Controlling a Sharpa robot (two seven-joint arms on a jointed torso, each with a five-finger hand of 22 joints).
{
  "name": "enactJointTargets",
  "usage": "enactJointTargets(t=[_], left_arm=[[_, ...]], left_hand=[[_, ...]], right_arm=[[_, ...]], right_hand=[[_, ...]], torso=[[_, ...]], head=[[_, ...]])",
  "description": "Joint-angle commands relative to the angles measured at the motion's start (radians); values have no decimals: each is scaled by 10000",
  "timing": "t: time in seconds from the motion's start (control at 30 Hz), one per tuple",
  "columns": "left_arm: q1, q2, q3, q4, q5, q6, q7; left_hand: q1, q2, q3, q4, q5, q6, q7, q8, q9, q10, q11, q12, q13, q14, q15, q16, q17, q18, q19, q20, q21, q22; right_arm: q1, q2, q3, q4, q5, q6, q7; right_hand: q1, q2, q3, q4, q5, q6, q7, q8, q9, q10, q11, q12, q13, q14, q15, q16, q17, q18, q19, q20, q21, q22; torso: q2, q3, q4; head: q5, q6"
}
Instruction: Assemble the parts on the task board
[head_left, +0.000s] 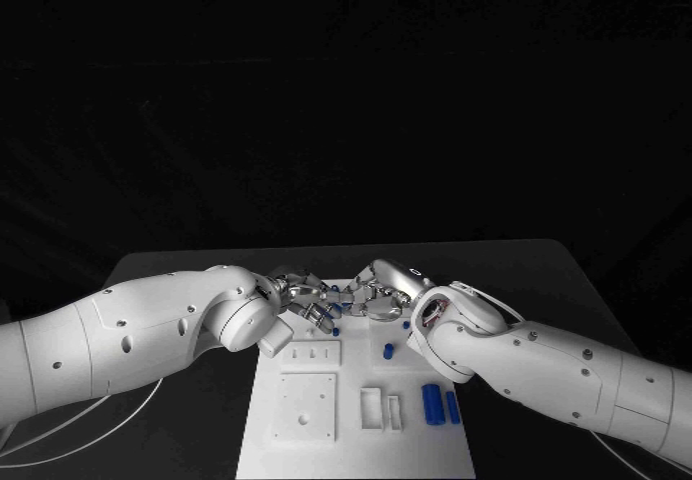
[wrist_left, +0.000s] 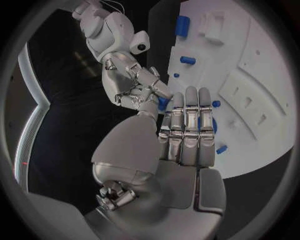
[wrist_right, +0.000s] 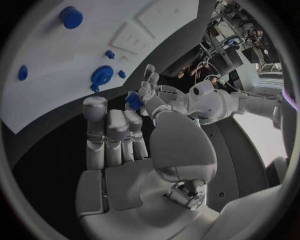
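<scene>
Black table, hands meeting at task board far edge

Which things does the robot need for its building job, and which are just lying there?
For the job: flat white task board; long blue cylinders lying on it; small blue piece between the silver left hand and right hand.
Not for the job: thin white cables hanging from the robot's arms.
</scene>
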Motion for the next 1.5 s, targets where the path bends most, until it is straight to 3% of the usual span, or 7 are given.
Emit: enactJointTargets(t=[0.03,0.53,0.87,1.13,1.27,1.47,1.5], left_arm=[[16,57,24,44,-2,252,206],[14,69,22,-54,49,195,244],[14,58,18,-60,-67,363,183],[11,61,12,-69,-208,532,135],[10,62,6,-65,-297,580,117],[9,56,-6,-68,-407,605,58],[8,52,-9,-69,-430,608,33]], left_hand=[[79,175,115,-105,133,82,6,50,21,48,-14,-26,-3,-27,-58,32,21,-131,16,-56,83,32],[-7,131,882,-745,2171,472,-103,65,184,325,-121,-23,-6,9,-127,119,62,-104,-191,-137,457,376],[-637,64,1483,-1466,2419,881,-234,38,726,868,-275,-41,-7,55,-288,734,407,-146,-529,-310,1324,1193],[-779,63,1391,-1522,2469,1216,-417,89,1250,1388,-464,174,58,186,-468,1473,778,-191,-459,-467,1739,1570],[-867,77,1210,-1470,2484,1401,-534,79,2020,1425,-607,964,196,-84,-620,2617,1392,-299,-590,-628,2237,2076],[-928,73,981,-1333,2687,1434,-723,128,4404,1389,-805,2051,888,-497,-806,4110,2357,-378,-839,-803,2920,2951],[-918,88,966,-1249,2757,1365,-752,157,5151,1301,-835,2316,1208,-622,-836,4424,2514,-412,-903,-846,3047,3128]], right_arm=[[-15,21,-35,-23,-103,245,14],[-20,25,-102,-51,-86,283,22],[-23,20,-110,-67,-82,262,29],[-29,28,-111,-82,-55,275,54],[-33,31,-111,-85,-37,272,79],[-40,33,-112,-89,0,257,135],[-42,34,-112,-89,14,255,157]], right_hand=[[13,-17,6,27,48,69,-18,32,12,-5,-61,-54,-10,-6,-96,-45,-14,10,368,-71,-43,788],[13,-17,6,27,48,69,-18,32,12,-5,-61,-54,-10,-6,-96,-45,-14,10,368,-71,-43,788],[3,-17,-11,20,58,64,-17,29,9,-18,-61,-73,-22,-9,-96,-64,-26,9,365,-72,-94,780],[3,-17,-11,20,58,64,-17,29,9,-18,-61,-73,-22,-9,-96,-64,-26,9,365,-72,-94,780],[3,-17,-11,20,58,64,-17,29,9,-18,-61,-73,-22,-9,-96,-64,-26,9,365,-72,-94,780],[-3,-19,-14,17,50,32,-7,24,5,-44,-56,-117,-54,-16,-94,-101,-54,10,360,-70,-128,773],[-3,-19,-14,17,50,32,-7,24,5,-44,-56,-117,-54,-16,-94,-101,-54,10,360,-70,-128,773]], torso=[[3,-4,3],[3,-1,3],[4,-1,4],[4,4,2],[6,0,4],[3,2,2],[1,2,1]], head=[[4,-16],[7,-56],[0,-79],[4,-95],[6,-109],[17,-133],[20,-136]])
